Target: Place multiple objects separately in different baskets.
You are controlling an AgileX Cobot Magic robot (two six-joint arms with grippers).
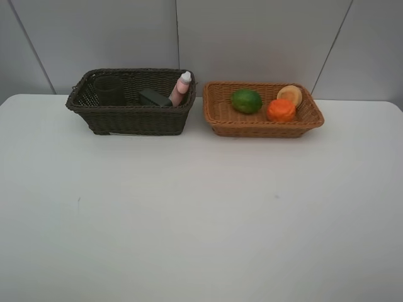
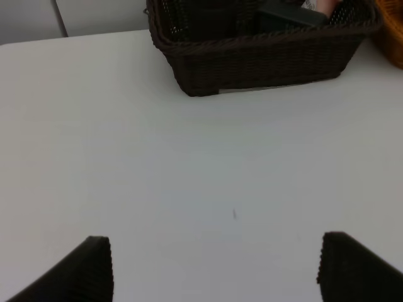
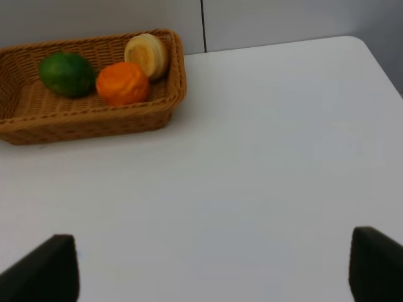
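Already sorted, the green round fruit, orange and pale peach-like fruit lay in the tan wicker basket at one o'clock on the white counter. The bottle sat in the dark brown wicker basket at eleven. Both the left pincer and the right pincer gaped open, empty, each basket far ahead of the nearer arm.

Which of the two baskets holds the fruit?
The light tan basket on the right holds the fruit; the dark brown basket holds a bottle, a dark case and a cup.

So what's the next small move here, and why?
Probably none beyond holding both arms back: the green fruit, orange and pale fruit lie in the tan basket, the pink bottle, cup and dark case in the dark basket.
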